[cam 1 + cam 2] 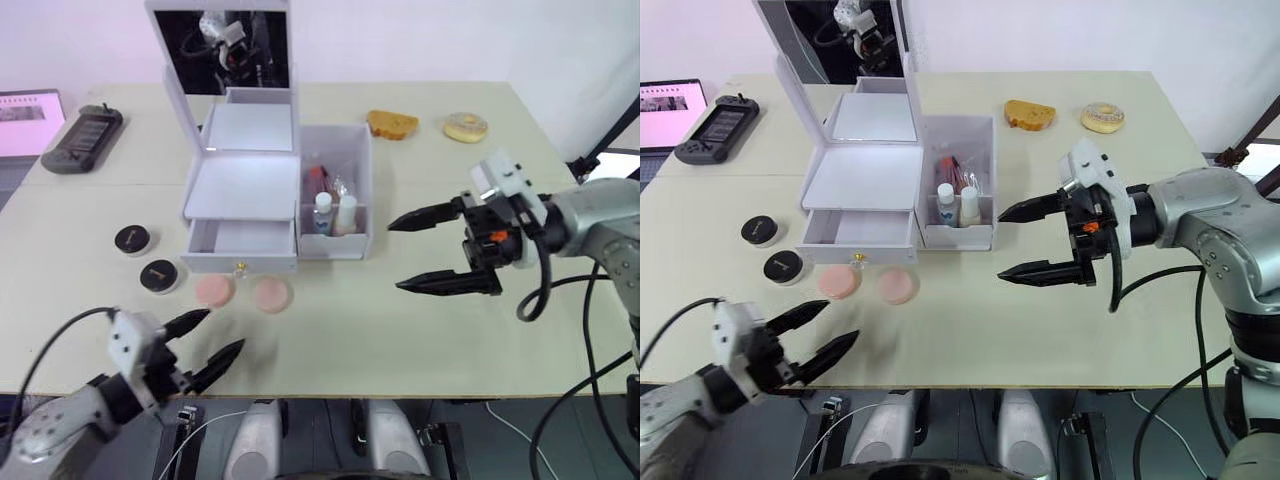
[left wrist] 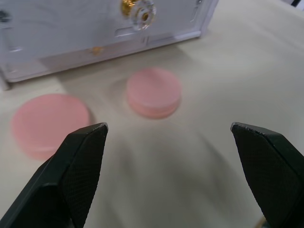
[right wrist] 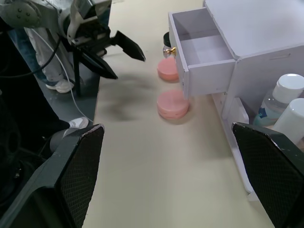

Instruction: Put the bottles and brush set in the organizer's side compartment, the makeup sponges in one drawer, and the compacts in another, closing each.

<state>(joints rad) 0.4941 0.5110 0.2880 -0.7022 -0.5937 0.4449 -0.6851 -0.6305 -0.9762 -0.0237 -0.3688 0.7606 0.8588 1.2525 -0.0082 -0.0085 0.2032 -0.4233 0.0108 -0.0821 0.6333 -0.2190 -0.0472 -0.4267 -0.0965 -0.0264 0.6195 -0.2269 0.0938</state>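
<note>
The white organizer (image 1: 240,185) stands mid-table with its lower drawer (image 1: 240,240) pulled out and empty. Its side compartment (image 1: 335,247) holds two white-capped bottles (image 1: 323,212) and the brush set (image 1: 318,180). Two pink makeup sponges (image 1: 214,291) (image 1: 271,295) lie on the table just in front of the drawer. Left of the organizer sit two black compacts (image 1: 133,239) (image 1: 159,276). My left gripper (image 1: 225,328) is open near the table's front edge, a short way from the sponges (image 2: 153,91). Open and empty, my right gripper (image 1: 394,256) hovers right of the organizer.
The organizer's mirror lid (image 1: 222,45) stands upright at the back. A dark game controller (image 1: 82,137) and a laptop (image 1: 28,120) lie at the far left. A bread piece (image 1: 391,123) and a donut (image 1: 466,127) sit at the far right.
</note>
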